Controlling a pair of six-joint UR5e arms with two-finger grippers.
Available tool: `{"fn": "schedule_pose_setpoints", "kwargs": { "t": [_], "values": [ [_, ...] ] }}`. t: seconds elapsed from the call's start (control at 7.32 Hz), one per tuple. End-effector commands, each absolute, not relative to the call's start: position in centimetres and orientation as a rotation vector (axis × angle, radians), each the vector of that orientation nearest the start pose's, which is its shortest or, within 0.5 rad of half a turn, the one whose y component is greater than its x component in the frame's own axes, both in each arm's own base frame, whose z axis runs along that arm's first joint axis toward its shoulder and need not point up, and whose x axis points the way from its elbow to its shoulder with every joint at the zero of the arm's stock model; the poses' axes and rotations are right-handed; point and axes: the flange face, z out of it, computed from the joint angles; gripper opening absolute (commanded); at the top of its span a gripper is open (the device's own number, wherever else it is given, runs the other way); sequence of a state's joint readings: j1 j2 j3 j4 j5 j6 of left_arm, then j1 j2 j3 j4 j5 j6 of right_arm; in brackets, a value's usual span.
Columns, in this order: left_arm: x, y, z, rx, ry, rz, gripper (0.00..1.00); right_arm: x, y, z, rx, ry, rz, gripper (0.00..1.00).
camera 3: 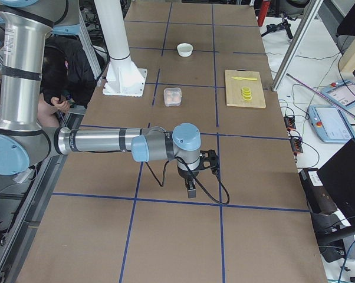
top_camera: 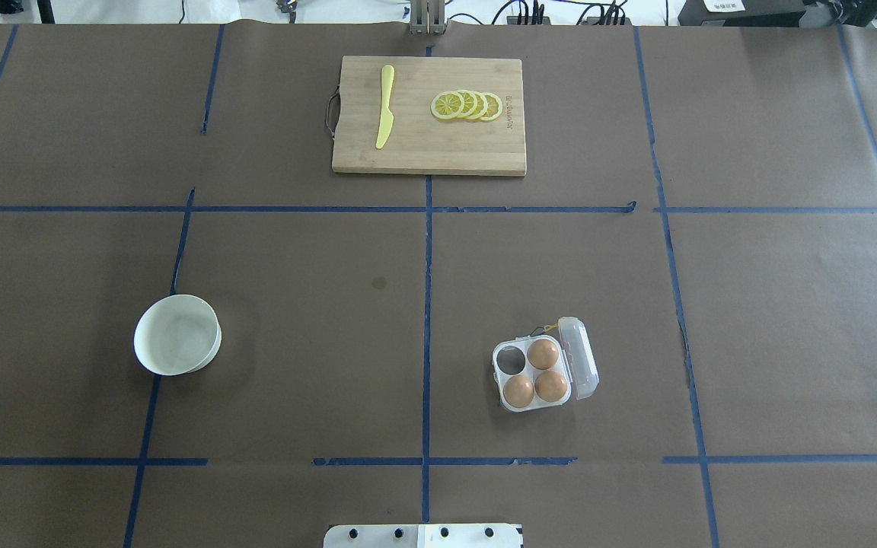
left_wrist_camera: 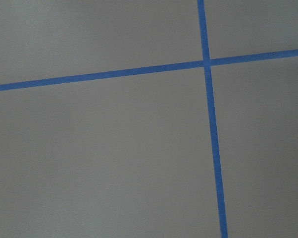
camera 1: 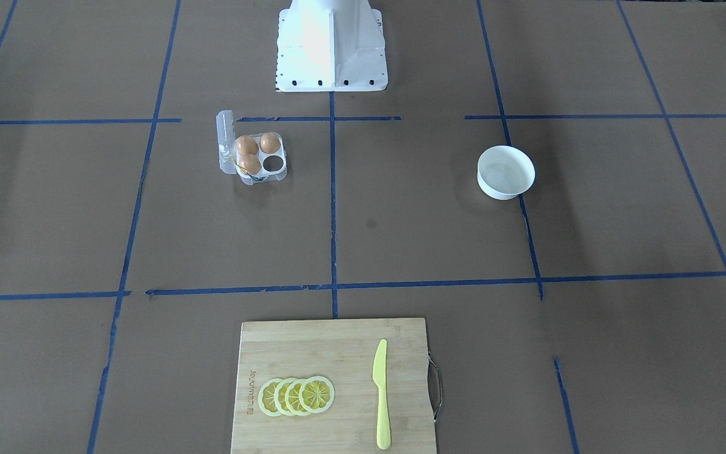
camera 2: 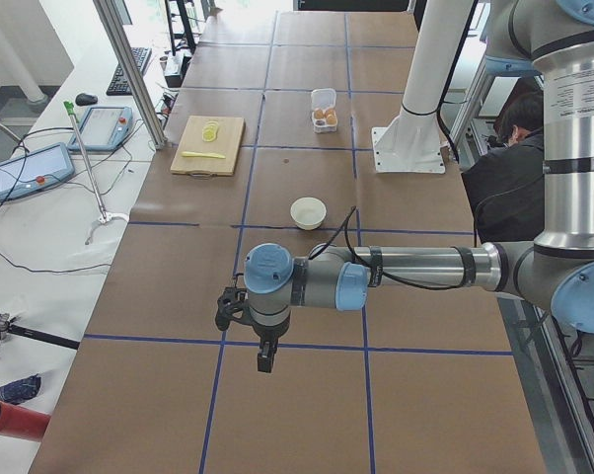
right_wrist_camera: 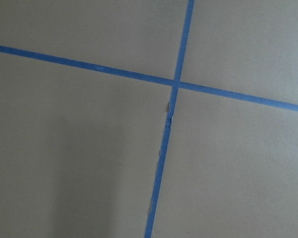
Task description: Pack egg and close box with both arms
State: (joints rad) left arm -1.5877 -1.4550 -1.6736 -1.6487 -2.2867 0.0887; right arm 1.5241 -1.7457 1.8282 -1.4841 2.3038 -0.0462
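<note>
The clear egg box (top_camera: 501,378) stands on the table with its lid (top_camera: 582,368) open to one side. It also shows in the front view (camera 1: 281,175). Three brown eggs (top_camera: 543,354) fill three cells and one cell (top_camera: 511,358) is empty. No loose egg shows; the white bowl (top_camera: 177,335) looks empty. My left gripper (camera 2: 264,360) shows only in the left side view, far from the box, pointing down over bare table. My right gripper (camera 3: 191,190) shows only in the right side view, also far from the box. I cannot tell whether either is open or shut.
A wooden cutting board (top_camera: 423,148) at the far side carries a yellow knife (top_camera: 385,106) and several lemon slices (top_camera: 467,105). Blue tape lines cross the brown table. The white pedestal base (camera 1: 331,63) stands at the robot's edge. Both wrist views show only table and tape.
</note>
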Motion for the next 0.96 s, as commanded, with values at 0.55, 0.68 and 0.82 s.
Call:
{"fn": "schedule_pose_setpoints", "kwargs": {
  "t": [0.55,0.68,0.82],
  "values": [
    [-7.5,-46.7,63.8,0.145,0.712,0.112,1.00,-10.6,-42.8,52.9,0.107,-0.885,-0.034,0.18],
    [-7.4,-47.3,63.3,0.152,0.712,0.116,1.00,-14.2,-41.9,51.3,0.086,-0.948,0.015,0.18],
    [-7.4,-47.4,63.2,0.153,0.712,0.117,1.00,-18.1,-41.1,48.9,0.057,-1.020,0.060,0.18]
  ]
}}
